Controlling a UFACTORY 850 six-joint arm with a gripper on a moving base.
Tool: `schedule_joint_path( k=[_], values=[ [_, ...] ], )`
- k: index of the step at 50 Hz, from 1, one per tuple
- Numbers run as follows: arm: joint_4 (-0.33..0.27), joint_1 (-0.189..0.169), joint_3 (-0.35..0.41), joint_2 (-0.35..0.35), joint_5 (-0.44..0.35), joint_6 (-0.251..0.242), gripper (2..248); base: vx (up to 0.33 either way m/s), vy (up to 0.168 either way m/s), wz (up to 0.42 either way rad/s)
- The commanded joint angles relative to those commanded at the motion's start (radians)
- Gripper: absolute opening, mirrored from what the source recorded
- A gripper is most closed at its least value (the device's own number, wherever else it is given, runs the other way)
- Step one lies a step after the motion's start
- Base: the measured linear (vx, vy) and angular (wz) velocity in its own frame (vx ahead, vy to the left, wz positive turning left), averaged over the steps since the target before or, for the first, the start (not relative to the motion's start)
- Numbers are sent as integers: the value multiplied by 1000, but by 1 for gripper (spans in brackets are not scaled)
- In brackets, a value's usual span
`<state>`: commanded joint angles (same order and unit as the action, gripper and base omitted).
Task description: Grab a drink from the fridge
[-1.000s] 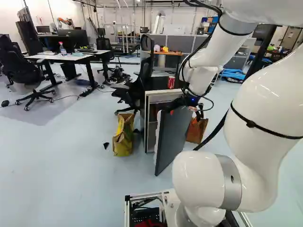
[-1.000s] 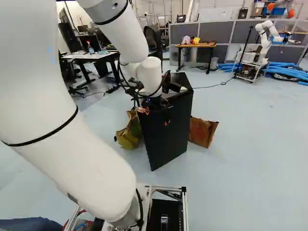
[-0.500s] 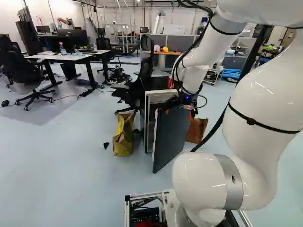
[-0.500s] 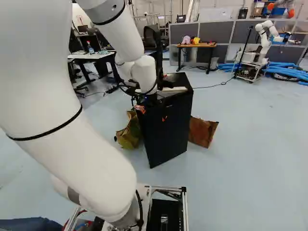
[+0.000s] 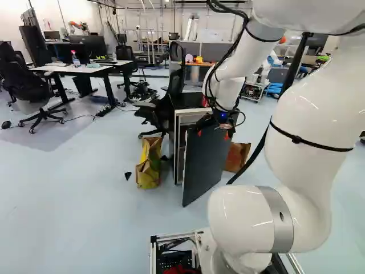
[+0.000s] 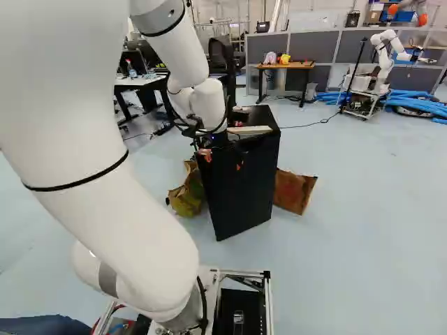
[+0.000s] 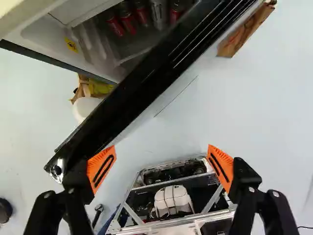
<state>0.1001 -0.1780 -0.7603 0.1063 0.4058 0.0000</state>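
In the left base view the gripper [image 5: 213, 133] hangs over the top of the fridge door [image 5: 204, 165], which stands ajar. The fridge [image 5: 178, 145] is behind it. From the wrist, the gripper [image 7: 160, 164] is open with nothing between its orange pads; one finger is close beside the free end of the door's black top edge [image 7: 129, 93]. Whether they touch I cannot tell. Beyond the door, several red cans [image 7: 128, 22] and a silver can [image 7: 159, 13] stand inside the fridge. Another red can [image 5: 204, 100], partly hidden by the arm, is on the fridge top.
A yellow-brown bag [image 5: 148, 162] stands left of the fridge, a brown paper bag [image 6: 293, 190] to its right. A flat pale object [image 6: 250, 130] lies on top. Behind are an office chair [image 5: 171, 100] and a desk [image 6: 286, 65]. Another robot [image 6: 384, 59] stands farther back.
My gripper has moved left in the left base view, staying open. The door's free edge has swung slightly toward the fridge. The base has not moved.
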Motion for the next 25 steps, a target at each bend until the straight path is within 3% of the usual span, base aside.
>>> schedule_joint_path(
  k=[25],
  values=[
    [-119, 24, -74, 64, 0, 0, 247, 0, 0, 0]
  ],
)
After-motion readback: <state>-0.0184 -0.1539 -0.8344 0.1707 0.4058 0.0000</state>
